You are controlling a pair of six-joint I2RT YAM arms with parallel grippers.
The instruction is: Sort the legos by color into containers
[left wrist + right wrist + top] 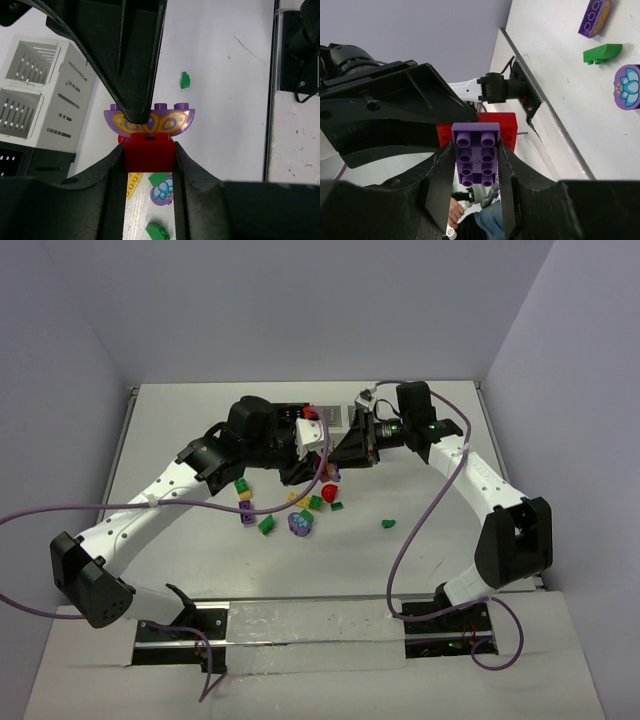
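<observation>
A: Red plastic brick (149, 156)?
B: Held above the white tabletop (330, 570), clamped in the left gripper (149, 151), gripped flush on both sides.
A: Touching anything else?
B: Pressed face to face against a purple studded plastic brick (476, 159), half-round side printed in yellow. Snapped together or only touching, cannot tell.
A: Held as well?
B: Yes, pinched tight in the right gripper (476, 149), studs toward that wrist camera, with red just behind.
A: Whereabouts?
B: Nose to nose with the other gripper, just beside the white slotted-sided plastic bins (60, 95).
A: Remaining bricks?
B: Scattered on the tabletop nearer the arm bases: round purple flower-printed tile (300, 524), green plastic brick (265, 525), yellow plastic brick (243, 496). Small green brick (388, 523) lying well apart to the right. Second red brick (310, 412) up at the bins; inside or on the rim, cannot tell.
</observation>
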